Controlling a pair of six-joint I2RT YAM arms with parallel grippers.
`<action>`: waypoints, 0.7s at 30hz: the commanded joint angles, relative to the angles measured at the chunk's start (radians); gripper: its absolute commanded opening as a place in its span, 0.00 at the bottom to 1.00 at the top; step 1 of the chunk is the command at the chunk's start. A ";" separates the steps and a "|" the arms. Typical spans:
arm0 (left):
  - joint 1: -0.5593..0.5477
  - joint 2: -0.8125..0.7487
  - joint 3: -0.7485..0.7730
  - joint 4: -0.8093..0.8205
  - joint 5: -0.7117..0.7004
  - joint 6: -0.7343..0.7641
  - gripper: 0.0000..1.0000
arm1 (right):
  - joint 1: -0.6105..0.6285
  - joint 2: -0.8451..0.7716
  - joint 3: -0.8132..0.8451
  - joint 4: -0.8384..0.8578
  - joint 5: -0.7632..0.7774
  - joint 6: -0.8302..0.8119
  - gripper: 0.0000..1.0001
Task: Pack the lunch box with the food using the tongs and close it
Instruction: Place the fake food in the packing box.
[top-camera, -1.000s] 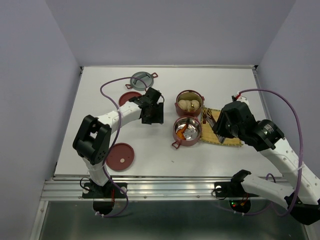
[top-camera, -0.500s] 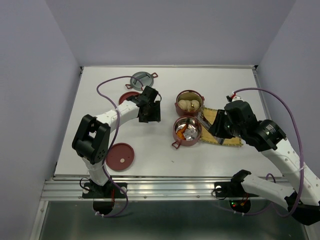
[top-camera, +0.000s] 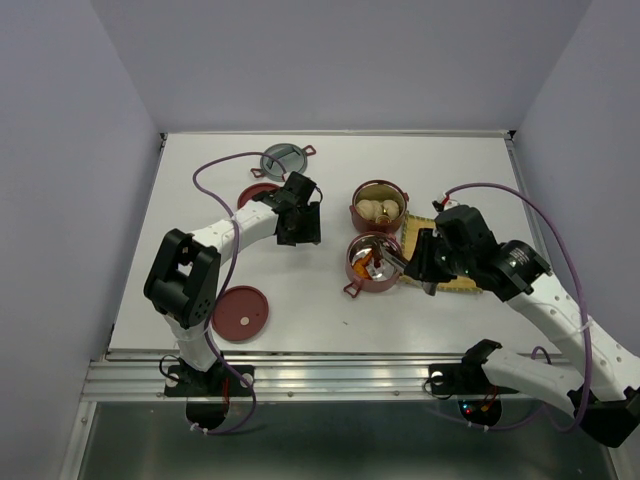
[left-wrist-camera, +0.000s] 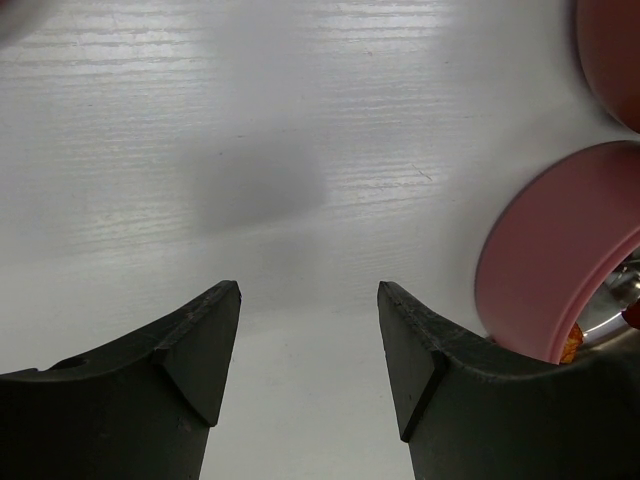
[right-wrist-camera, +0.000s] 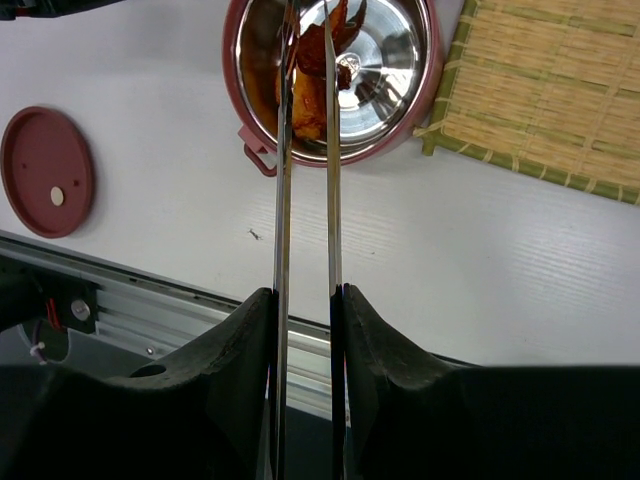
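The lunch box stands apart as two dark-red bowls. The far bowl (top-camera: 379, 206) holds pale buns. Orange-brown fried pieces (right-wrist-camera: 308, 100) lie in the near bowl (top-camera: 374, 262), whose rim (right-wrist-camera: 430, 60) shows in the right wrist view. My right gripper (right-wrist-camera: 305, 292) (top-camera: 420, 258) is shut on the silver tongs (right-wrist-camera: 305, 170). Their two arms reach into the near bowl, with a fried piece between the tips. My left gripper (left-wrist-camera: 308, 300) (top-camera: 300, 228) hangs open over bare table left of the bowls, nothing between its fingers.
A flat red lid (top-camera: 241, 313) (right-wrist-camera: 47, 172) lies at the front left. Another red piece (top-camera: 258, 195) and a grey lid (top-camera: 283, 160) sit at the back left. The yellow woven mat (top-camera: 458, 282) (right-wrist-camera: 550, 90) lies right of the bowls, under my right arm.
My right gripper has carried the tongs leftward from over the mat to the near bowl. The left gripper shifted slightly left, then stayed still.
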 joint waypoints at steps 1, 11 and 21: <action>-0.001 -0.052 0.022 -0.011 -0.013 0.002 0.68 | -0.006 -0.012 0.011 0.071 0.001 -0.019 0.27; -0.001 -0.050 0.019 -0.009 -0.010 0.002 0.68 | -0.006 -0.014 0.005 0.075 0.014 -0.015 0.36; -0.001 -0.048 0.022 -0.008 -0.010 0.005 0.68 | -0.006 -0.011 0.010 0.067 0.024 -0.010 0.39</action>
